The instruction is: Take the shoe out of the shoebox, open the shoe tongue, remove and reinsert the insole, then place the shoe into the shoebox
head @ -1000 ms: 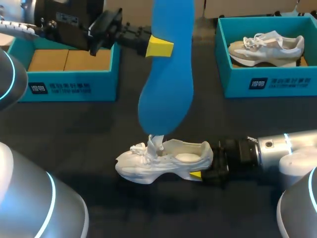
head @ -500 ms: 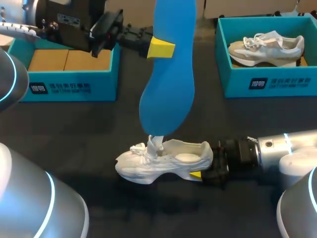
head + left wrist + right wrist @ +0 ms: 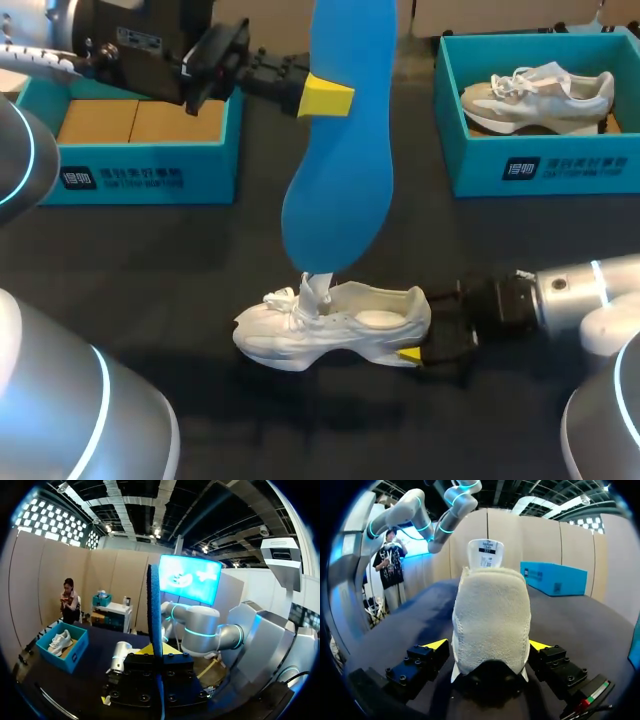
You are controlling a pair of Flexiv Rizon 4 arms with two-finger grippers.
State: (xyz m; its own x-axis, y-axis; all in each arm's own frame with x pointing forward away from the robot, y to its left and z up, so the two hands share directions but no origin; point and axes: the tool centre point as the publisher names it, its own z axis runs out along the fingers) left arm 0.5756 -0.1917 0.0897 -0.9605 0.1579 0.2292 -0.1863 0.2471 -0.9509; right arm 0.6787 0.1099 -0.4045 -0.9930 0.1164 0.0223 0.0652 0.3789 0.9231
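Roughly halfway, I'd say. The white shoe (image 3: 340,325) is out and stands on the dark table (image 3: 150,260), its tongue (image 3: 316,290) pulled upright. The blue insole (image 3: 340,170) is out too: the left gripper (image 3: 322,97) pinches it near the heel end and it hangs toe-down well above the shoe. The right gripper (image 3: 420,352) sits at the heel, its yellow tips on either side and seemingly just clear of it, so unclamped as far as I can judge. Left to do: slide the insole back in, then put the shoe into the empty shoebox (image 3: 150,175). The other box (image 3: 545,165) holds a second shoe (image 3: 540,92).
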